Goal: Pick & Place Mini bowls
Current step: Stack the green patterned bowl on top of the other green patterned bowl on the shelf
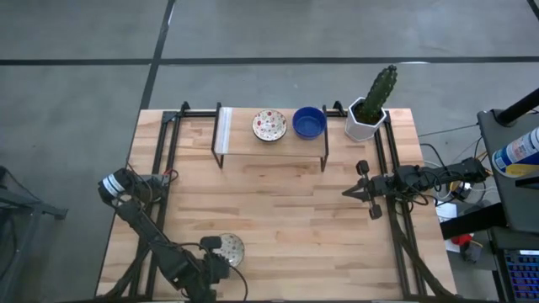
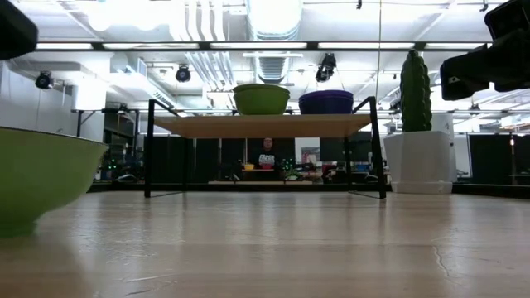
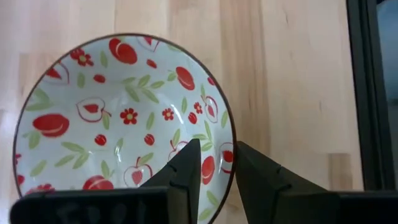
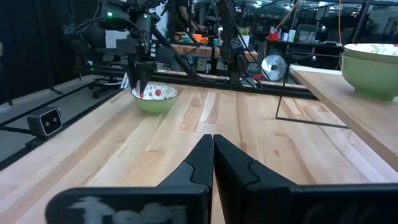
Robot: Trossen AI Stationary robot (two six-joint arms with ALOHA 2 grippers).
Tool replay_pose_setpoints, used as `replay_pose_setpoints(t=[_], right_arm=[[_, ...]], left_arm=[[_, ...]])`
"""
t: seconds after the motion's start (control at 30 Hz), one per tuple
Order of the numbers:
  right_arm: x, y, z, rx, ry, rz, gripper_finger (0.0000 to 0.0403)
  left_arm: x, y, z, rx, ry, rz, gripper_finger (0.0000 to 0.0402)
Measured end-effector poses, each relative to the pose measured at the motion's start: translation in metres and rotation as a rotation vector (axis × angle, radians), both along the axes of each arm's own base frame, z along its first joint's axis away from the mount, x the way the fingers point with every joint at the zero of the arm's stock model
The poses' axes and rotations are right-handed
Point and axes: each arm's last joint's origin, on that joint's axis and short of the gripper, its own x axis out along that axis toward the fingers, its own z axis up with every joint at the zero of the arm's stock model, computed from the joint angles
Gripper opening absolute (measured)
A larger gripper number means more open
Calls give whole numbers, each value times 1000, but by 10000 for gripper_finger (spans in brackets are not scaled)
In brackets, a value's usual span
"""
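- Overhead, the light wooden table (image 1: 278, 219) carries a low wooden shelf on black metal legs (image 1: 271, 141) along its far edge; taking that shelf as the landmark, a cream-white shallow round bowl with red-and-green pattern (image 1: 269, 125) and a solid cobalt blue shallow round bowl (image 1: 309, 123) sit side by side on top of it, both upright with openings facing up.
- A second cream-white patterned bowl (image 1: 230, 247) rests on the table well in front of the shelf, at the near edge toward the left, also upright.
- Only the left wrist view shows the grip about to close: the left gripper (image 3: 217, 163) straddles this bowl's rim, one finger inside and one outside, still open around the edge.
- From the high view that position is hard to make out, since the dark arm covers part of the bowl.
- The low view reveals the bowls' undersides: the near one (image 2: 41, 178) shows green outside and is cut off at the picture's side.
- The right gripper (image 1: 364, 190) hangs in front of the shelf's right end, its fingers pressed together on nothing in the right wrist view.
- A white hexagonal pot with a green cactus (image 1: 369, 116) stands just beside the shelf's right end.
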Motion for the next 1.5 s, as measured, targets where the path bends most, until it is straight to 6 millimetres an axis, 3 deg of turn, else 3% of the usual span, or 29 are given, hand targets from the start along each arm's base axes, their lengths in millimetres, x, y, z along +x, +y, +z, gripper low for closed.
replay_pose_setpoints(t=[0.47, 0.87, 1.5], right_arm=[[0, 0, 0, -5, 0, 1, 8], [0, 0, 0, 1, 0, 1, 8], [0, 0, 0, -1, 0, 1, 8]], left_arm=[[11, 13, -1, 59, 8, -11, 75], [10, 17, -1, 112, 26, -26, 9], [14, 15, 12, 150, -1, -37, 1]])
